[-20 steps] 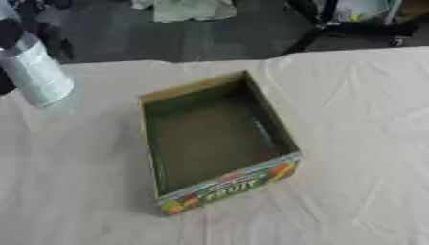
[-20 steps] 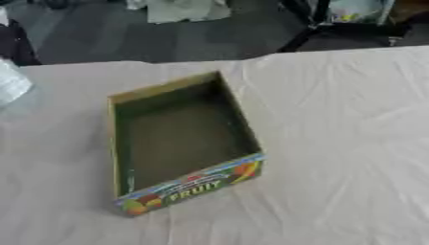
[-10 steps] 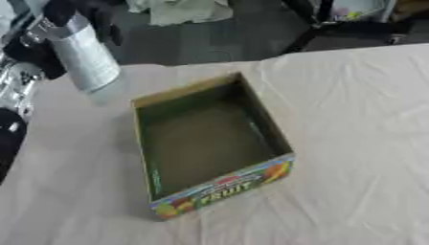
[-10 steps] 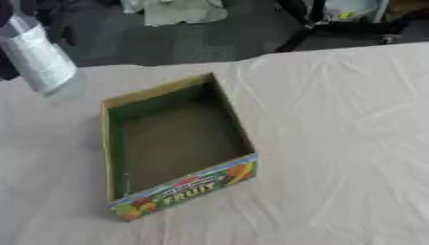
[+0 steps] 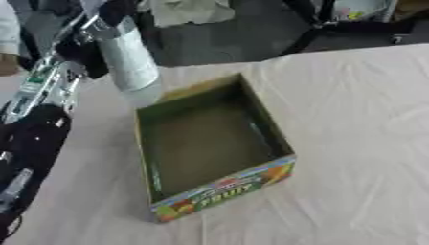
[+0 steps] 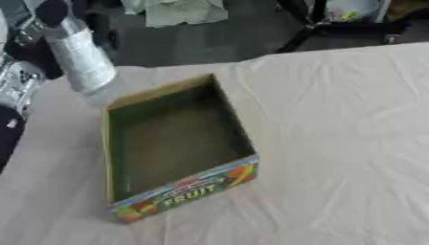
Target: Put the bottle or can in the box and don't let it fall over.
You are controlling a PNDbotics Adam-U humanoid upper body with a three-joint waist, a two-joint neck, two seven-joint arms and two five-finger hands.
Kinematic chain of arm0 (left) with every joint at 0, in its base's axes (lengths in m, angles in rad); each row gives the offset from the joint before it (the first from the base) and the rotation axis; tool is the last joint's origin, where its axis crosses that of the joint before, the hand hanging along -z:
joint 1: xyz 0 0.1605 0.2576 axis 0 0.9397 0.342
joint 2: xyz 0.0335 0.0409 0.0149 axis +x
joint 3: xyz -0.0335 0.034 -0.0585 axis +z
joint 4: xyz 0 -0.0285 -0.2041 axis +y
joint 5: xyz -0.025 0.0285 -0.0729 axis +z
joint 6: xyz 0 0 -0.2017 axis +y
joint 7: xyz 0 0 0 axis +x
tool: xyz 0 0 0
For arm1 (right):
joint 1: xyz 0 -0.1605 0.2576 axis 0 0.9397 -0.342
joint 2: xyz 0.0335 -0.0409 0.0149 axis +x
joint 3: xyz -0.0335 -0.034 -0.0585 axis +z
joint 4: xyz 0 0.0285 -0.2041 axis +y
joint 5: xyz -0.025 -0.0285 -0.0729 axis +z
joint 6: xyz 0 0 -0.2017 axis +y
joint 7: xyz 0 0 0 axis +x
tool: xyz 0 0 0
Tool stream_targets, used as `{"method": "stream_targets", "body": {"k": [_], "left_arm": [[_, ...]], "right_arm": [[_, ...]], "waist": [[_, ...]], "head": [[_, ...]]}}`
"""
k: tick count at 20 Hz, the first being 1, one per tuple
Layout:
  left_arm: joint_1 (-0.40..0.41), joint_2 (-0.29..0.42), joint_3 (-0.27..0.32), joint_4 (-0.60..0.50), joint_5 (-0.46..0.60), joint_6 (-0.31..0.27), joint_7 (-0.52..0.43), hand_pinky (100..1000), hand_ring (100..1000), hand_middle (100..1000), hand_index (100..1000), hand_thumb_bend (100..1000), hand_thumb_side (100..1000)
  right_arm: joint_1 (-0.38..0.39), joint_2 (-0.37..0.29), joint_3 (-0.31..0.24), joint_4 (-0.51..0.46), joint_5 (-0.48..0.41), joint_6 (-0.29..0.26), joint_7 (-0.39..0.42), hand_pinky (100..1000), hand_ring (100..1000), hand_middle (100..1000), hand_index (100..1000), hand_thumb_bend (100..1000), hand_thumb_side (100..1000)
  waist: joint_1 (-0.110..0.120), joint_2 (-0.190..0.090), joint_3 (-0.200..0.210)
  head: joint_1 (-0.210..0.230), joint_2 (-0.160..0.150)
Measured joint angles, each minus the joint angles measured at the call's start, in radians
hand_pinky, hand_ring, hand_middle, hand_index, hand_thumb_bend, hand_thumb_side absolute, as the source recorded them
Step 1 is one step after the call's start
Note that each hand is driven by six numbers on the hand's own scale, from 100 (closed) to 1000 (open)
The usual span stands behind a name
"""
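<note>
A clear bottle (image 5: 127, 56) hangs in the air above the box's far left corner, leaning a little. My left hand (image 5: 84, 45) is shut on its upper part, and the arm runs down the left edge of the left eye view. The open cardboard box (image 5: 214, 148) sits on the cloth-covered table; its inside is dark green and its near wall carries a fruit print. The box holds nothing. My right hand shows in neither view.
A cream cloth (image 5: 360, 143) covers the table, with wide room to the right of the box. Past the far table edge are a dark floor, a chair base (image 6: 322, 28) and a pale bundle (image 5: 188, 10).
My left hand has carried the bottle rightwards and nearer to the box; it now hangs at the box's far left corner. The box stays where it was.
</note>
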Motion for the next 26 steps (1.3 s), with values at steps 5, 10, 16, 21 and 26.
{"method": "stream_targets", "body": {"k": [5,10,16,21,26], "left_arm": [[0.001,-0.040,-0.009,0.004,-0.050,-0.075,0.000,545,397,902,100,375,215],[0.010,-0.079,-0.017,0.032,-0.115,-0.142,-0.001,565,407,905,100,362,227],[0.019,-0.115,-0.028,0.072,-0.173,-0.190,-0.010,617,421,912,105,310,335],[0.022,-0.128,-0.037,0.105,-0.186,-0.216,-0.023,680,440,923,109,291,413],[0.027,-0.137,-0.040,0.139,-0.226,-0.249,-0.041,799,487,975,130,386,508]], "right_arm": [[-0.019,-0.005,-0.001,0.000,-0.029,0.013,0.022,1000,1000,1000,1000,100,470],[-0.041,-0.010,-0.001,0.000,-0.051,0.036,0.044,1000,1000,1000,1000,100,470],[-0.054,-0.010,-0.001,0.000,-0.058,0.053,0.061,1000,1000,1000,1000,100,470],[-0.062,-0.010,0.000,0.000,-0.058,0.059,0.067,1000,1000,1000,1000,100,470],[-0.070,-0.010,0.005,0.000,-0.060,0.063,0.070,1000,1000,1000,1000,100,470]], "waist": [[0.001,0.013,-0.008],[0.005,0.023,-0.015],[0.009,0.033,-0.021],[0.009,0.039,-0.027],[0.008,0.044,-0.031]], "head": [[0.008,-0.009],[0.014,-0.017],[0.018,-0.017],[0.023,-0.022],[0.024,-0.026]]}}
